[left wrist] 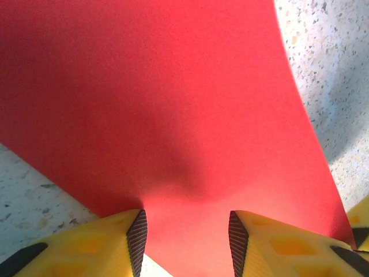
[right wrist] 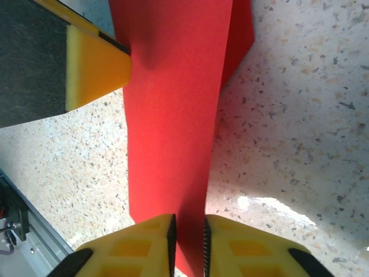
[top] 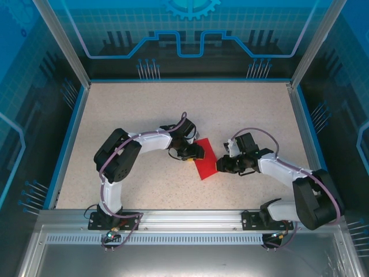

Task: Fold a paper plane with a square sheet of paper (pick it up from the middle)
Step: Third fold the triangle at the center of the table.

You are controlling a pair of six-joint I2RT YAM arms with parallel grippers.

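Looking down on a speckled table [top: 173, 109], walled by blue patterned panels [top: 190, 34]. Showing the square sheet of paper [top: 206, 163] lying bright red and slanted, just right of the frame's centre. Reaching in from the lower left, meeting the sheet's left edge with the left gripper [top: 195, 153]. Reaching in from the lower right, meeting its right edge with the right gripper [top: 221, 166]. Standing bolted to the metal rail [top: 190, 219] along the bottom.

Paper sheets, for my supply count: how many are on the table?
1: the sheet lies on the table between the left gripper and right gripper. Another beneath it would be hidden.
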